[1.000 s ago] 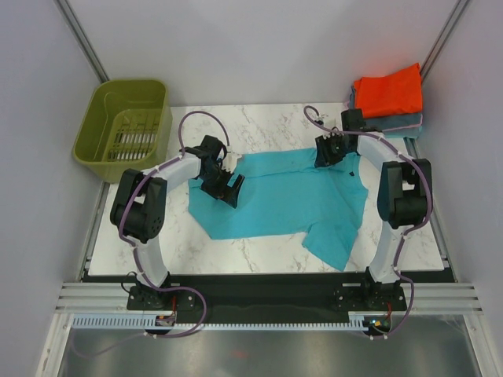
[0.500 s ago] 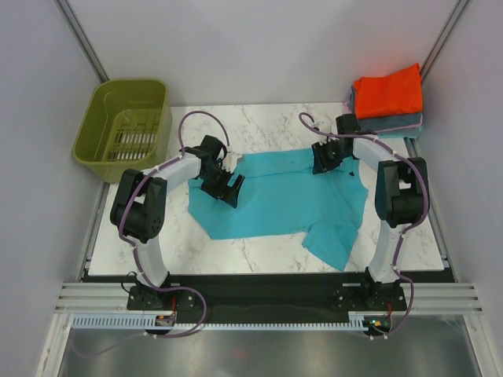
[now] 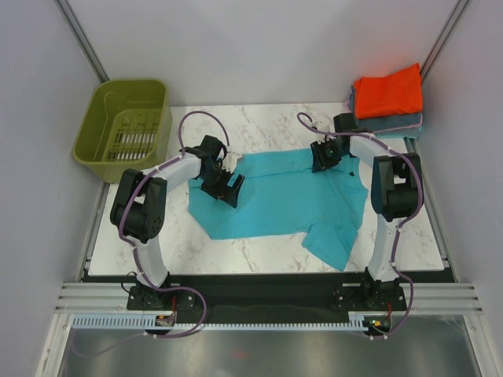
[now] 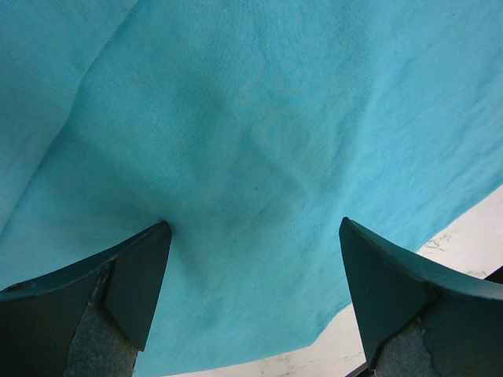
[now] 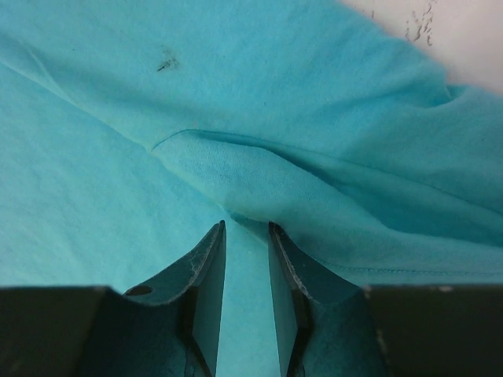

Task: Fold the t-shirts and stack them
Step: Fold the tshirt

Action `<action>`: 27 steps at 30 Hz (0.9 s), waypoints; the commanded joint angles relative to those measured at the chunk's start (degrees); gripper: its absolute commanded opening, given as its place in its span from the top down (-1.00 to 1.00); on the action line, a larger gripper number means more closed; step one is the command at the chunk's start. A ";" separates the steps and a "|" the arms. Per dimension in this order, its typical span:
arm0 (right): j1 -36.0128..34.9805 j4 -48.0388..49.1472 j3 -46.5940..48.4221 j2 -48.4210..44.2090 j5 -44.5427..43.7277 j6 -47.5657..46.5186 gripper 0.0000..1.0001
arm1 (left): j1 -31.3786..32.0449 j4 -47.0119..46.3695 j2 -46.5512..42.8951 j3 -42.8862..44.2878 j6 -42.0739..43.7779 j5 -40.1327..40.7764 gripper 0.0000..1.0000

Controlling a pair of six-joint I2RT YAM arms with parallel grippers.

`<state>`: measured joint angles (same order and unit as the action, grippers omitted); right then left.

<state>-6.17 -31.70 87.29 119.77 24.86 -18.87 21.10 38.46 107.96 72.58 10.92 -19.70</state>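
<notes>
A teal t-shirt [image 3: 283,196] lies spread on the marble table [image 3: 259,126], one part hanging toward the front right. My left gripper [image 3: 228,184] rests low over the shirt's left part, jaws wide open; in the left wrist view its fingertips [image 4: 157,236] press on the teal cloth [image 4: 259,118] with nothing pinched between them [image 4: 255,228]. My right gripper [image 3: 321,157] is at the shirt's far right edge. In the right wrist view its narrow jaws [image 5: 246,226] are part open at a raised fold of the teal cloth [image 5: 259,181]. An orange-red folded t-shirt [image 3: 389,90] lies on a grey-blue folded one [image 3: 397,123] at the back right corner.
An olive-green plastic basket [image 3: 126,118] stands off the table's back left corner. Grey walls close in the back and sides. The table's white edge shows past the shirt hem [image 4: 464,236] in the left wrist view.
My right gripper has lowered slightly at the shirt's far edge. The left gripper and the stack have not moved.
</notes>
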 commanded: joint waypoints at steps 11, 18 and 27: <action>-0.07 2.79 1.57 0.47 -1.75 -0.11 0.54 | 0.52 -1.02 1.29 0.55 -1.60 -1.39 -0.91; -0.07 2.79 1.40 0.29 -1.84 -0.11 0.64 | 0.52 -1.02 0.93 0.37 -1.51 -1.13 -0.91; -0.33 2.44 0.08 -0.23 -1.40 -0.46 0.84 | 0.52 -1.37 0.50 -0.15 -1.51 -0.69 -0.91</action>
<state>-6.17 -30.41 87.26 119.98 23.03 -18.94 21.10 38.46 108.01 72.60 10.92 -19.66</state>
